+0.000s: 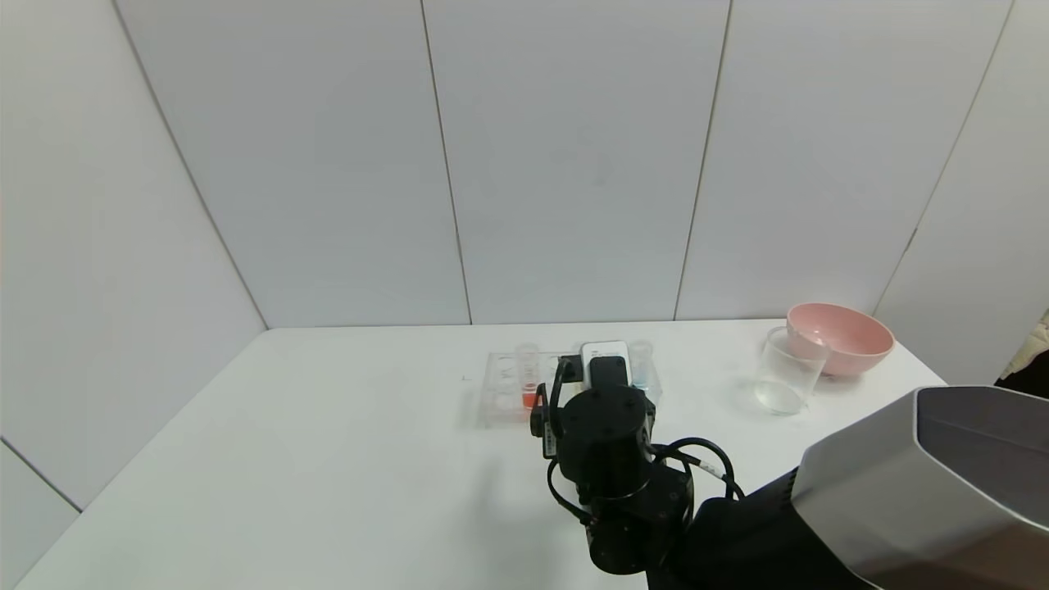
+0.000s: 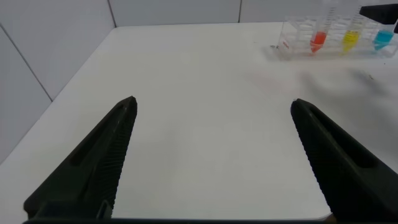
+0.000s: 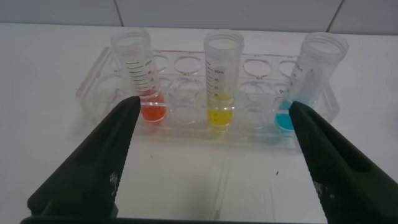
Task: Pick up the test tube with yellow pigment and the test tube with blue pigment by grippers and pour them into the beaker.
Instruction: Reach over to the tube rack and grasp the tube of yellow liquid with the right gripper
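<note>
A clear rack (image 3: 93,87) holds three tubes. The test tube with yellow pigment (image 3: 222,81) stands in the middle. The test tube with blue pigment (image 3: 309,81) stands at one end and a red-orange tube (image 3: 142,81) at the other. My right gripper (image 3: 214,104) is open, just short of the rack and centred on the yellow tube, touching nothing. In the head view my right arm (image 1: 610,426) hides the yellow tube; the blue tube (image 1: 641,369) shows beside it. The beaker (image 1: 787,373) stands empty at the right. My left gripper (image 2: 214,101) is open and empty over bare table.
A pink bowl (image 1: 837,336) sits right behind the beaker near the table's far right corner. The rack (image 2: 298,37) with its tubes shows far off in the left wrist view. White wall panels close off the back and left of the table.
</note>
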